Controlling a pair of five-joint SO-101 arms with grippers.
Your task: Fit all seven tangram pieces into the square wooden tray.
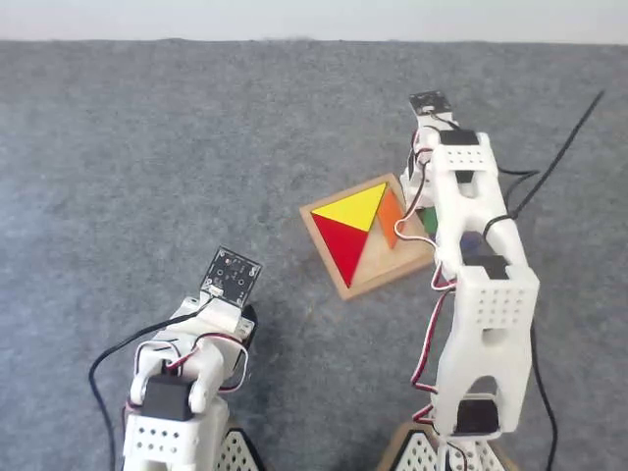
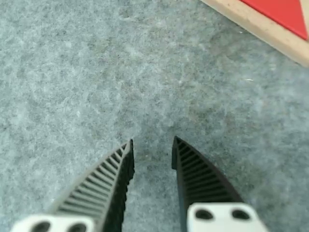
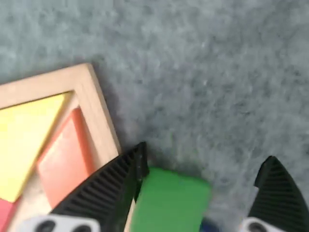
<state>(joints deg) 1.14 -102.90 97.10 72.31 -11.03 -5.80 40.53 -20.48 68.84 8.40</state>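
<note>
The right gripper (image 3: 205,157) stands wide open, its two black fingers (image 3: 104,186) set around a green piece (image 3: 169,200) that sits close against one finger and clear of the other. In the high view this green piece lies just outside the rim of the square wooden tray (image 1: 388,263), at the tray's 3 o'clock, under the outstretched right arm. Inside the tray a yellow triangle (image 1: 358,208) fills the 12 o'clock part, a red triangle (image 1: 341,245) the 8 o'clock part, and an orange piece (image 1: 390,211) lies at 2 o'clock, with bare wood toward 5 o'clock. The left gripper (image 2: 152,142) is open too, by a narrow gap with nothing in it, above the grey carpet (image 2: 96,72) at the tray's 7 o'clock, well apart from it
</note>
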